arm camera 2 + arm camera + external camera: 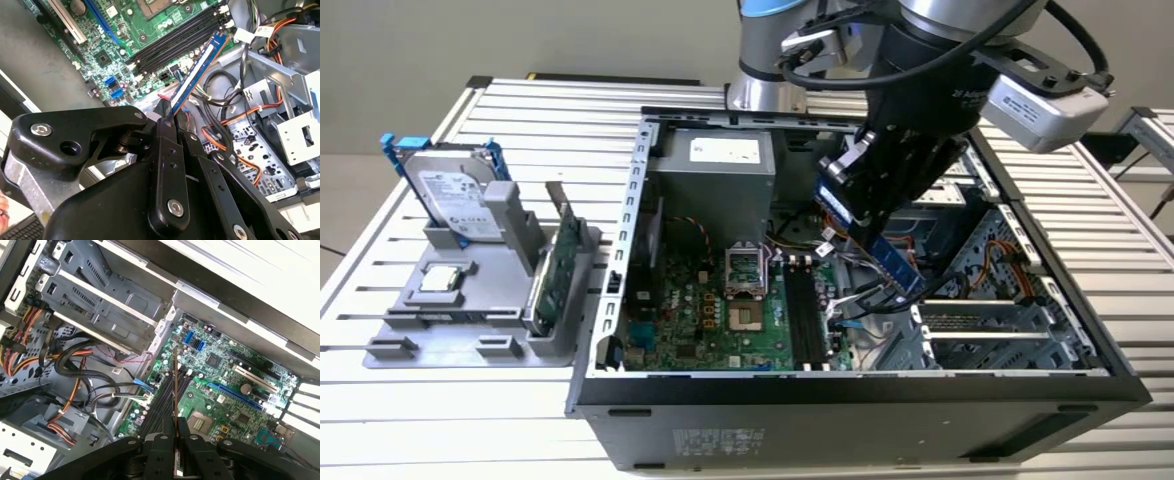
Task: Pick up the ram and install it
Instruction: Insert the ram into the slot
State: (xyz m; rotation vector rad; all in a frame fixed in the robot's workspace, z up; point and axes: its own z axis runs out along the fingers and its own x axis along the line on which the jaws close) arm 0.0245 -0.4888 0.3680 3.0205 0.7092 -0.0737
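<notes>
My gripper [859, 214] is shut on the ram [894, 268], a slim blue stick that slants down from the fingers inside the open computer case [854, 388]. In the second wrist view the ram [197, 70] runs from the gripper [168, 121] toward the end of the black memory slots [175, 37]. The first wrist view has the ram [175, 385] edge-on as a thin line out of the gripper [176, 432], at an angle to the slots [161, 409]. Its lower end hangs above the loose cables, just to the exterior view's right of the slots [803, 315], apart from them.
Loose cables [854, 300] and a metal drive cage [1001, 320] crowd the case beside the slots. To the exterior view's left a grey holder [400, 345] carries a hard drive [454, 195], a green card [547, 280] and a small chip [440, 280].
</notes>
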